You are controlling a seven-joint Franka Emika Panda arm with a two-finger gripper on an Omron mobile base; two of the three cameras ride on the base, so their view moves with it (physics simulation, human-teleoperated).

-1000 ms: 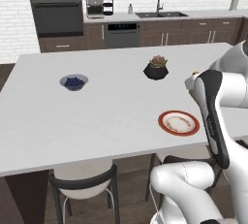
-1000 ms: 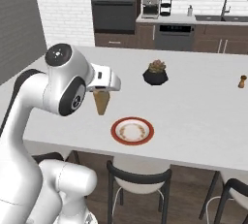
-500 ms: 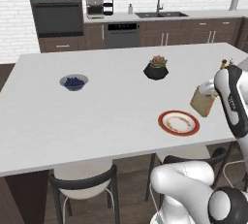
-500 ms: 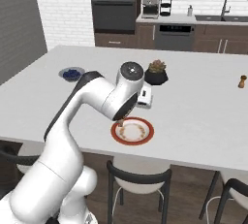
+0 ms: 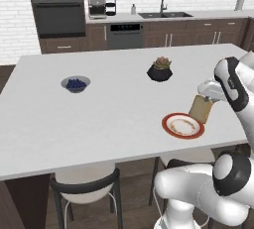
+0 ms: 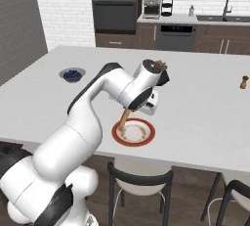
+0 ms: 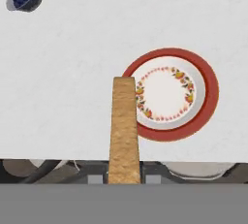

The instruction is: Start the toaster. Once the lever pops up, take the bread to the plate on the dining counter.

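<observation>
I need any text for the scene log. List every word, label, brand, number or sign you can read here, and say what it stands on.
None: no readable text in any view.
The plate bears a ring of small flowers or fruit, no letters.
The bread, the bowl of berries and the dining counter are unmarked.
The wall oven and the coffee machine at the back are too small and blurred to show any marking.

Tan bread [image 7: 124, 126], red-rimmed floral plate [image 7: 203, 116], white dining counter [image 7: 72, 72]
</observation>
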